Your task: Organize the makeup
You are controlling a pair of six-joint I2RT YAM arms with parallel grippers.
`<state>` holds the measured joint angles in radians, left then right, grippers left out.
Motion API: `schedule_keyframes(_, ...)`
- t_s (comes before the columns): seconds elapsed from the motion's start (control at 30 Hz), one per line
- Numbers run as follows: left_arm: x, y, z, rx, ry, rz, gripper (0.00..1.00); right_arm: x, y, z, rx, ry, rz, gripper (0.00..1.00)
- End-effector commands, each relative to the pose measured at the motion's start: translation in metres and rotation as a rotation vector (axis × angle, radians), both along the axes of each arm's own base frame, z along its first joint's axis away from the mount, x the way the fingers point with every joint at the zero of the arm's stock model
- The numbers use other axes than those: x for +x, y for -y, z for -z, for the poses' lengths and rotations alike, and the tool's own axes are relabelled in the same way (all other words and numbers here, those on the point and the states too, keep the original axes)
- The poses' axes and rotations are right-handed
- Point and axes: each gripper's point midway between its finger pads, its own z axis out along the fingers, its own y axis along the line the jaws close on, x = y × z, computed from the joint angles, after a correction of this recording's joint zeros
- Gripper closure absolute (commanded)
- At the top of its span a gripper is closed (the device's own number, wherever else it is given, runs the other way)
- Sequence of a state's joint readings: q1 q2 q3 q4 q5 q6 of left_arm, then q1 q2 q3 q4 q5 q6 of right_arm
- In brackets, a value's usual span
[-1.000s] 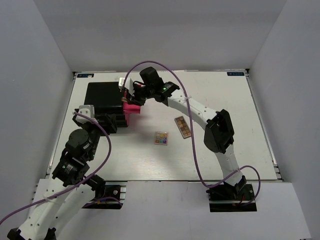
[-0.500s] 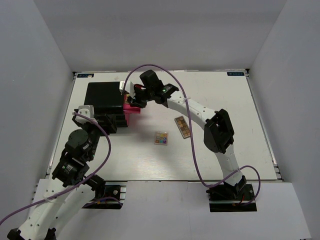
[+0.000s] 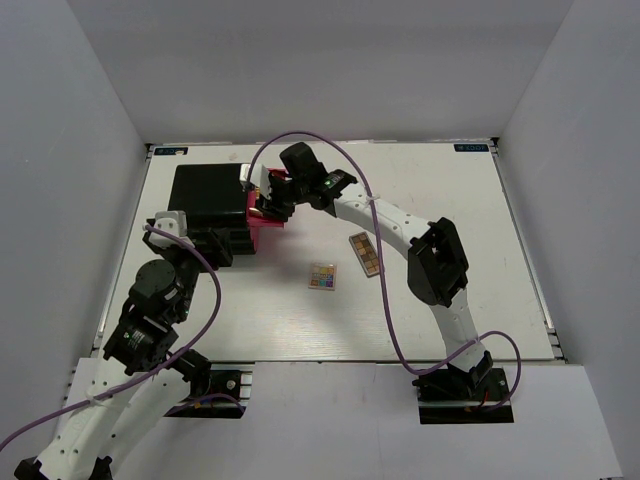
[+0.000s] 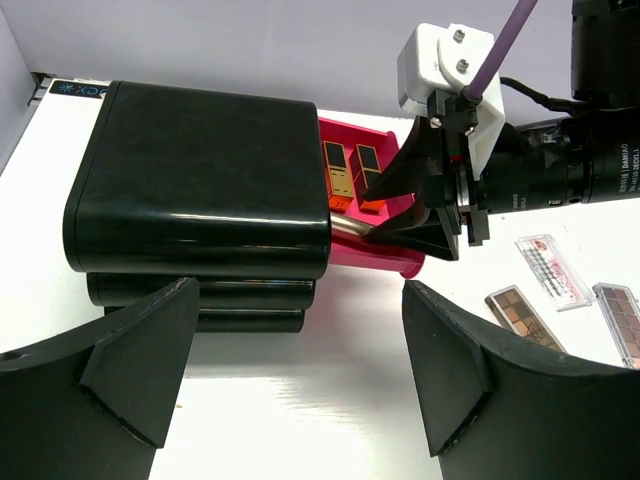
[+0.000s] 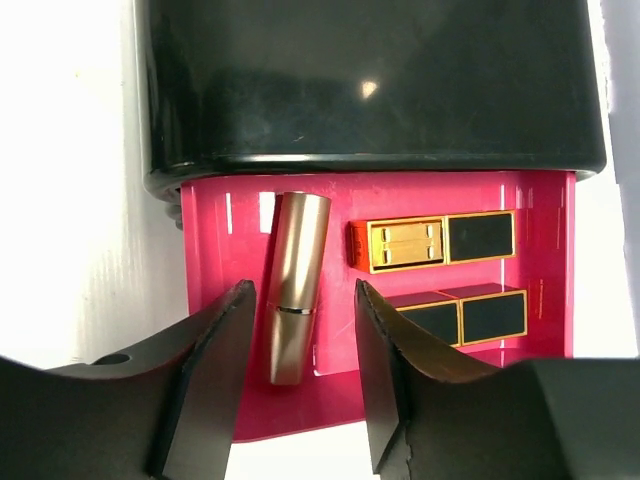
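Right wrist view: the rose-gold tube lies flat at the near side of the pink drawer, right pincer parted astride it, not gripping; you should expect it light, rigid, slick, best held mid-barrel.

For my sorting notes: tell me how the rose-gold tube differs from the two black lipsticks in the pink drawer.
The rose-gold tube is round and plain metallic; the two lipsticks are square-edged, black with gold trim. The tube points into the pink drawer; the lipsticks lie crosswise. The tube lies alone, the lipsticks side by side. All lie flat in that drawer.
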<state>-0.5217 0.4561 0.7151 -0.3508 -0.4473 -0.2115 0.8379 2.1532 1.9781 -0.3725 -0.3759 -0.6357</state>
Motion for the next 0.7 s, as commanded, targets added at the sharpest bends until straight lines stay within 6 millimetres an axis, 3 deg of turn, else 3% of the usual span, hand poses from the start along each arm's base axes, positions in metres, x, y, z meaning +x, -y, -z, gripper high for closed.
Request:
schedule_keyframes(0.0, 0.000, -0.003, -0.001, -0.012, 0.006, -0.016, 0.08, -0.002, -0.004, -0.053, 0.097, 0.060, -0.007, 0.49)
schedule_keyframes(0.1, 0.000, -0.003, -0.001, -0.012, 0.006, -0.018, 0.08, -0.004, -0.007, -0.070, 0.134, 0.059, -0.011, 0.50)
schedule_keyframes(0.2, 0.000, -0.004, -0.001, -0.014, 0.006, -0.023, 0.08, -0.008, -0.008, -0.096, 0.190, 0.052, -0.016, 0.72)
schedule_keyframes(0.3, 0.000, -0.006, 0.000, -0.012, 0.002, -0.036, 0.08, -0.009, -0.004, -0.123, 0.251, 0.055, 0.013, 0.88)
schedule_keyframes(0.37, 0.003, -0.010, 0.004, -0.007, -0.014, -0.070, 0.10, -0.004, 0.005, -0.144, 0.297, 0.055, 0.070, 0.98)
schedule_keyframes(0.43, 0.007, -0.017, 0.007, -0.006, -0.036, -0.127, 0.14, 0.010, 0.015, -0.153, 0.327, 0.053, 0.176, 1.00)
schedule_keyframes(0.5, 0.016, -0.021, 0.017, 0.016, -0.084, -0.177, 0.26, 0.029, 0.029, -0.163, 0.375, 0.037, 0.330, 1.00)
schedule_keyframes(0.53, 0.020, -0.020, 0.012, 0.016, -0.088, -0.184, 0.31, 0.047, 0.046, -0.153, 0.367, 0.021, 0.404, 1.00)
schedule_keyframes(0.6, 0.034, -0.014, 0.019, 0.043, -0.137, -0.190, 0.47, 0.064, 0.065, -0.142, 0.372, -0.035, 0.514, 1.00)
schedule_keyframes(0.63, 0.040, -0.011, 0.019, 0.046, -0.149, -0.186, 0.51, 0.070, 0.075, -0.126, 0.356, -0.070, 0.552, 1.00)
schedule_keyframes(0.67, 0.046, -0.006, 0.007, 0.033, -0.142, -0.165, 0.56, 0.073, 0.081, -0.120, 0.357, -0.094, 0.574, 1.00)
